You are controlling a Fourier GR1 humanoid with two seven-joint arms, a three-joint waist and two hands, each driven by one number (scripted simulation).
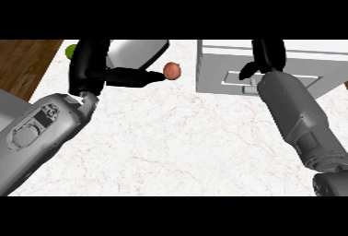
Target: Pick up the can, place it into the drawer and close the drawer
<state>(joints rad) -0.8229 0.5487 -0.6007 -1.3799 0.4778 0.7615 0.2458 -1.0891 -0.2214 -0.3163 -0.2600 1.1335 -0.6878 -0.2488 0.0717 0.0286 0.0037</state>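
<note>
As far as I can read the head view, nearest to me are the two grey forearms. The left forearm (pixel 41 133) comes in large from the lower left corner. The right forearm (pixel 299 120) comes from the lower right, angled up and slightly inward. White marble counter (pixel 176 138) runs between them.

Further out, left hand (pixel 88 64) shows at the upper left. Fingers are straight and pointing away, thumb (pixel 136 77) stuck out to the right, so it's relaxed rather than curled round a thing.

Just off the thumb tip there's a small reddish-brown egg-shaped object (pixel 172 70) on the counter. Touching or apart, can't tell.

Above the thumb and right beside the fingers sits a grey-white rounded body, cut by the top edge. I take it for the can (pixel 139 53). It's on the counter's left side, well apart from the drawer unit. A small green object (pixel 70 50) peeks out at the left hand's outer side.

On the right, the white drawer unit (pixel 217 64) stands at the far edge. Right hand (pixel 268 55) is over its front, black against the grey panel. Can't tell whether that hand is open or closed, or whether the drawer is pulled out.

Wooden floor (pixel 24 60) shows past the counter's left edge
</note>
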